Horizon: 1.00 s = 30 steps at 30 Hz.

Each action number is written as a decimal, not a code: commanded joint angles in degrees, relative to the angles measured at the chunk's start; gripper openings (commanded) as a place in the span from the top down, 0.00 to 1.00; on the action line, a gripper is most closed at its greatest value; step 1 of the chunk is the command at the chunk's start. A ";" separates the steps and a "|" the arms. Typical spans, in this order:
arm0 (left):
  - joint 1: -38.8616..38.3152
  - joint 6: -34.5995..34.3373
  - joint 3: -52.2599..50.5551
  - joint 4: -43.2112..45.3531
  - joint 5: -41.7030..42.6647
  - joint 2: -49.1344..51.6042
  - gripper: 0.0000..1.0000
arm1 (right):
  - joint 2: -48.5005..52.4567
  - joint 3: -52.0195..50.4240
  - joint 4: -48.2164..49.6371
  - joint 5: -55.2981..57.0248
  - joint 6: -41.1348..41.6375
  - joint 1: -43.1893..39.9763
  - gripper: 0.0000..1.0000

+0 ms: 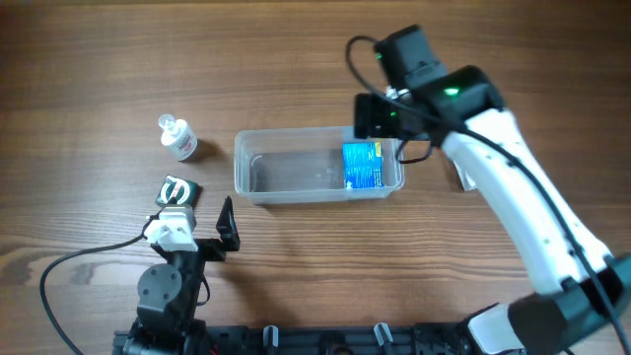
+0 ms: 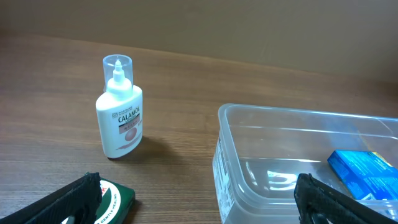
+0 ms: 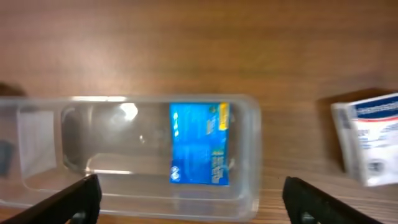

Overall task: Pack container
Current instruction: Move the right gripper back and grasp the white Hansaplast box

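Note:
The clear container sits mid-table with a blue box lying flat in its right end. My right gripper hovers above the container's right end, open and empty. In the right wrist view its fingers straddle the container and the blue box. My left gripper is open and empty, low at the front left. In the left wrist view its fingers frame a green box on the left and the container on the right. A white Calamine bottle stands upright behind.
The bottle stands left of the container, with the green box in front of it. A white and blue box lies right of the container, partly hidden under my right arm in the overhead view.

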 commanded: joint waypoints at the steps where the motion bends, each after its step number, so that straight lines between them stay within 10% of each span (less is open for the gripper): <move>1: -0.42 -0.11 -0.09 -0.04 -0.90 -0.04 0.00 | -3.52 1.16 -1.01 3.28 0.87 -6.86 0.00; 15: -0.42 -0.11 -0.09 -0.07 -0.90 -0.04 0.00 | 3.56 -4.83 1.88 -1.66 -27.17 -25.90 0.00; 30: -0.42 -0.11 -0.09 -0.07 -0.90 -0.04 0.00 | 21.24 -4.92 3.82 0.70 -32.22 -30.58 0.01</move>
